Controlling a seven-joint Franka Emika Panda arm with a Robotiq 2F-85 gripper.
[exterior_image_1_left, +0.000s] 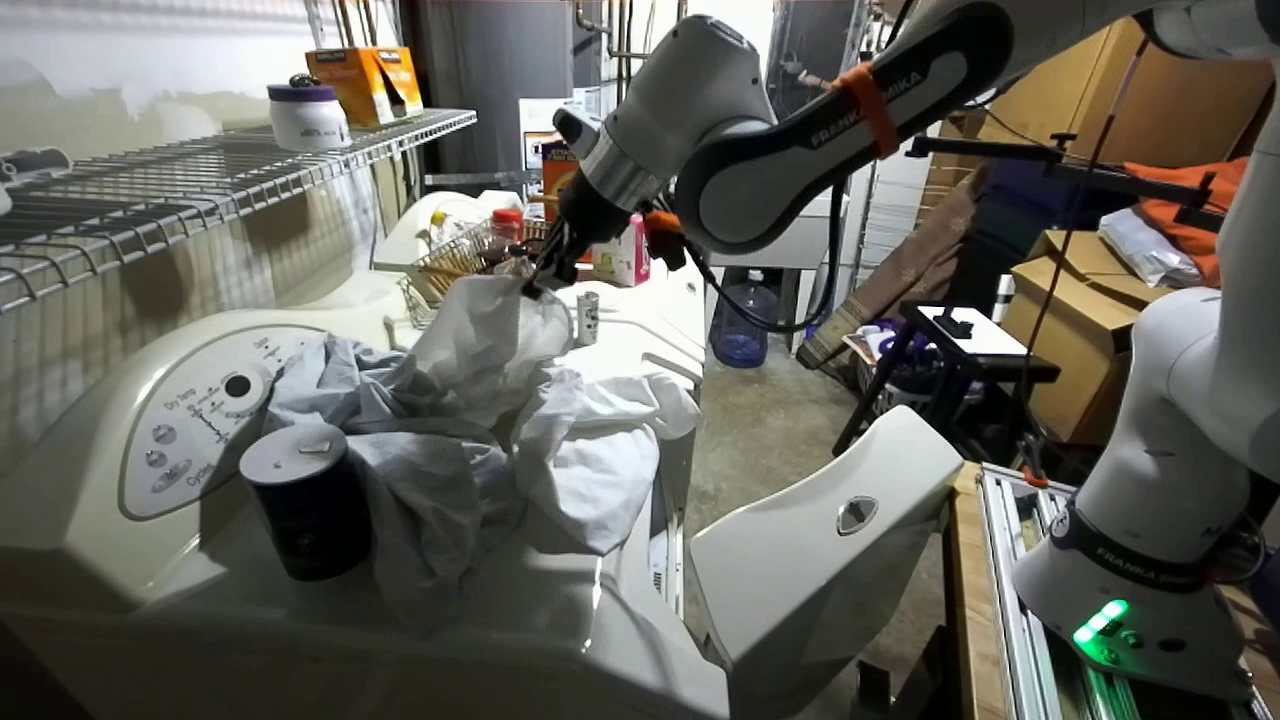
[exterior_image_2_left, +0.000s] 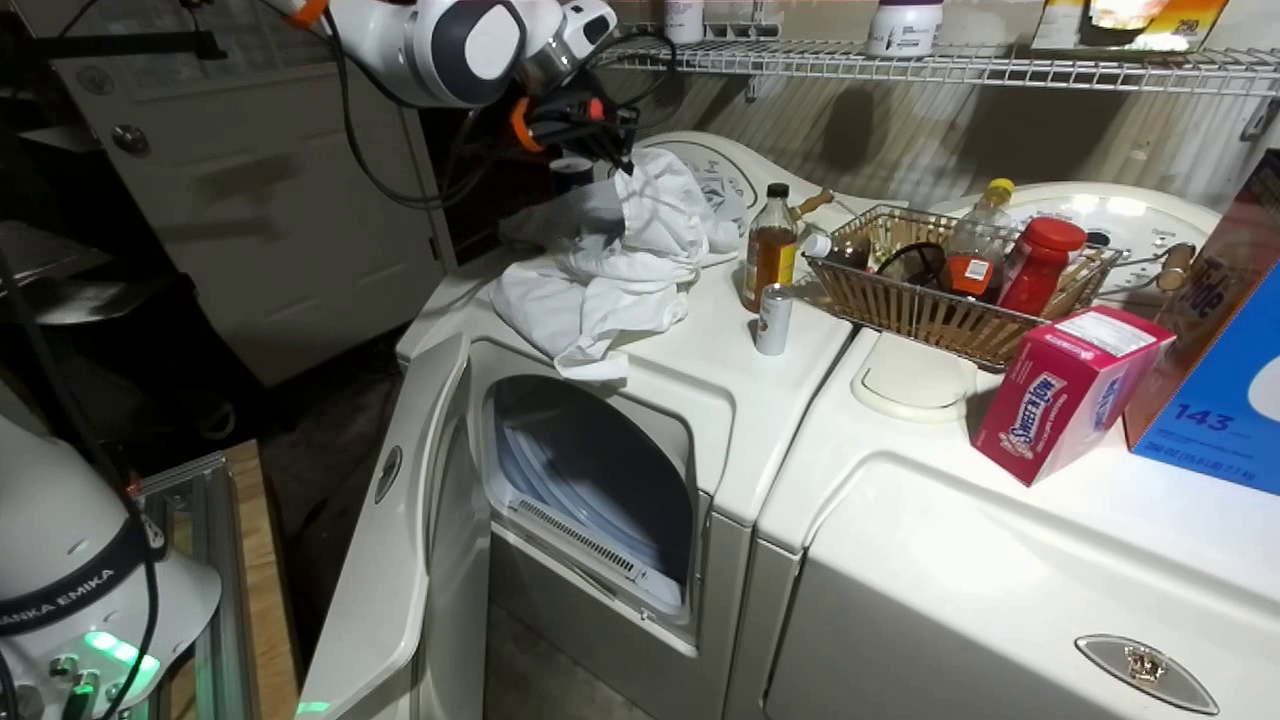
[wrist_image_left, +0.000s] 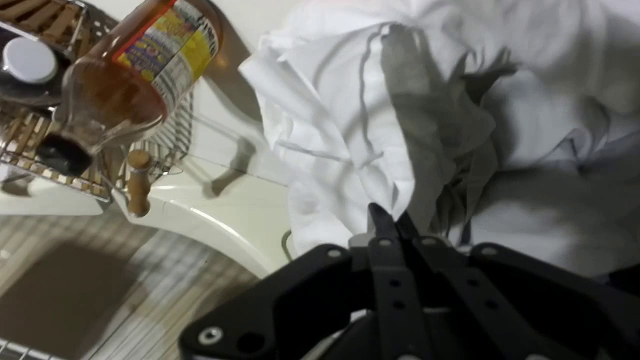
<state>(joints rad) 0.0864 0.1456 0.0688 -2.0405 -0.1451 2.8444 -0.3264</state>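
The pincer (wrist_image_left: 389, 216) was closed on a small fold of the white cloth (exterior_image_2_left: 620, 270), holding it only by the tips, and that shallow bite looked like the weakest point. Most of the cloth lay heaped on the tabletop (exterior_image_2_left: 715, 340), and its weight could have dragged the fold loose under any hard lift. One corner drooped over the front edge just above the opening (exterior_image_2_left: 595, 490), beside the swung-out door (exterior_image_2_left: 390, 560); a pull that way might have sent the whole heap slithering down, or snagged it on the door.

The neighbours were the other worry. The bottle (exterior_image_2_left: 772, 250) and the can (exterior_image_2_left: 773, 320) stood upright near the cloth, both narrow enough to be tipped by a loose swing of it, and the basket (exterior_image_2_left: 905, 310) sat just beyond them, its handle (wrist_image_left: 138, 185) turned toward the heap, where a trailing fold could have hooked. At the opposite side the tub (exterior_image_1_left: 310, 530) stood just beside the bunched folds (whether they touched could not be told for sure); if a hidden layer was caught against it, a brisk tug could have toppled it
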